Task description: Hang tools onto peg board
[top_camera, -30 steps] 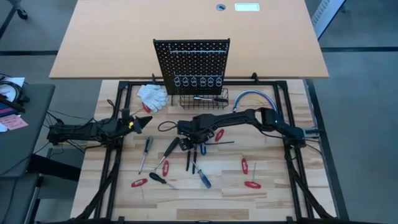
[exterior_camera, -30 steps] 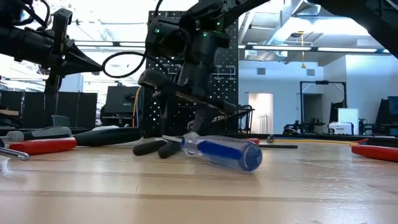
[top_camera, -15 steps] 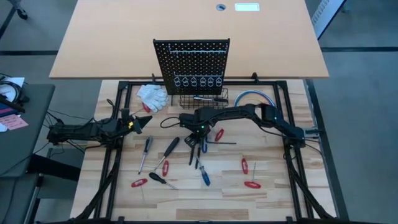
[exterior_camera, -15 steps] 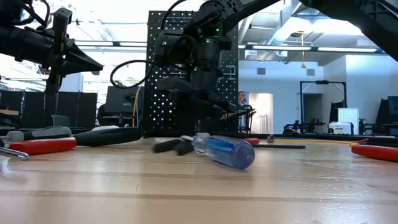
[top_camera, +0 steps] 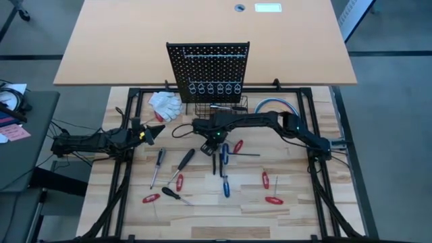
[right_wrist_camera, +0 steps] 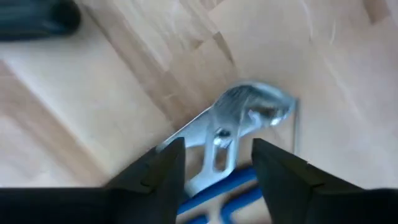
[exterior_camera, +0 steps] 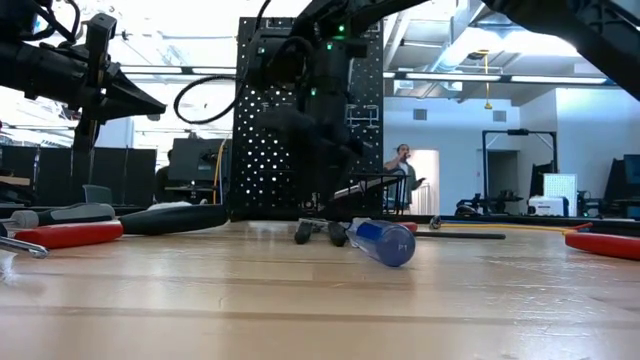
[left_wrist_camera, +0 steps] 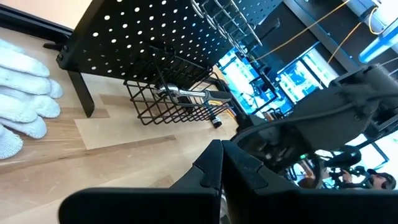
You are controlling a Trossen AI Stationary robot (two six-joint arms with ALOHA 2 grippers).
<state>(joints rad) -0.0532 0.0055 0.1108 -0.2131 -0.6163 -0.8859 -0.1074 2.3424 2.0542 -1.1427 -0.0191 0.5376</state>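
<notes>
The black peg board (top_camera: 208, 64) stands upright at the far middle, with a silver wrench (left_wrist_camera: 186, 94) in its wire basket (top_camera: 221, 106). My right gripper (top_camera: 214, 138) is just in front of the basket, half open above the blue-handled pliers (top_camera: 223, 152). Their silver head (right_wrist_camera: 249, 115) shows past the fingers. A blue-handled screwdriver (top_camera: 226, 186) and a black-handled tool (top_camera: 216, 163) lie on the table near it. My left gripper (top_camera: 155, 132) is shut and empty, held above the table at the left. My right gripper has the pliers below its two open fingers (right_wrist_camera: 163, 177), not gripped. The fingers point almost straight down, and the silver head shows beyond them.
Red-handled screwdrivers (top_camera: 265, 179) (top_camera: 150, 198) (top_camera: 179, 182) and black-handled ones (top_camera: 185, 159) (top_camera: 170, 194) lie scattered on the wooden table. White gloves (top_camera: 165, 102) lie left of the basket and a curved blue cable (top_camera: 277, 103) right of it. A person (exterior_camera: 403, 165) stands far behind.
My right gripper has gone toward the table's far edge and the peg board. The blue-handled screwdriver and the black-handled tool have been swung about on the table and now lie lengthwise from near to far.
</notes>
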